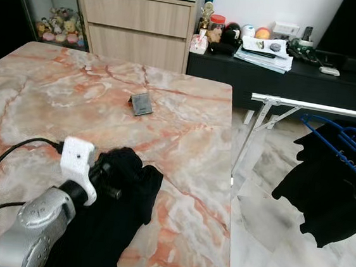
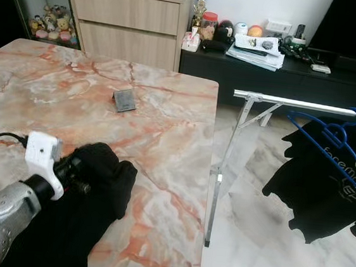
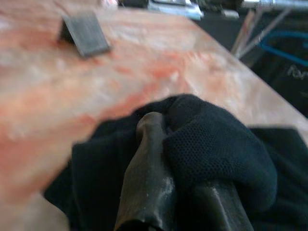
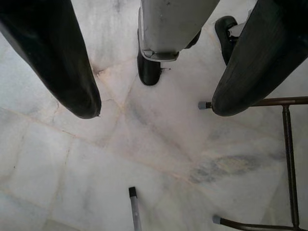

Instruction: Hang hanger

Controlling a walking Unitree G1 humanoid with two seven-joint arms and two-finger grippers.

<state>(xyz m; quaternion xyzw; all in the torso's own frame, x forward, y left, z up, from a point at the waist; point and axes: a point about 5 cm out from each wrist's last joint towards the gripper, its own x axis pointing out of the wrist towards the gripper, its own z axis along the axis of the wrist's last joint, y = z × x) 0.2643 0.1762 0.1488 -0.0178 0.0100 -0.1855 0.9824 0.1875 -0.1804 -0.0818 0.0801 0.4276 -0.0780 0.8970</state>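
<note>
Pink-veined marble forms the table top (image 1: pixel 74 91) that takes up most of the head views, with a wooden sideboard (image 1: pixel 139 18) and a dark low cabinet (image 1: pixel 286 78) behind it. To the right of the table, a silver clothes rail (image 1: pixel 314 108) stands on a pale marble floor (image 1: pixel 281 246). A blue hanger (image 1: pixel 343 138) carrying a black printed T-shirt (image 1: pixel 331 188) is already hooked on that rail.

On the near part of the table a bundle of black cloth (image 1: pixel 116 210) is seen, and the left gripper (image 3: pixel 166 144) is buried in it, its black fingers (image 3: pixel 147 163) closed around a fold of the fabric. Whether a hanger lies inside the bundle cannot be told, as the wrist view is blurred. A small dark grey card (image 1: pixel 141 103) stands further along the table, apart from the cloth.

The right gripper (image 4: pixel 154 101) hangs low over the floor with its fingers spread and nothing between them.

The task appears to be at an early stage: the cloth is gripped but not yet lifted or carried to the rail.
</note>
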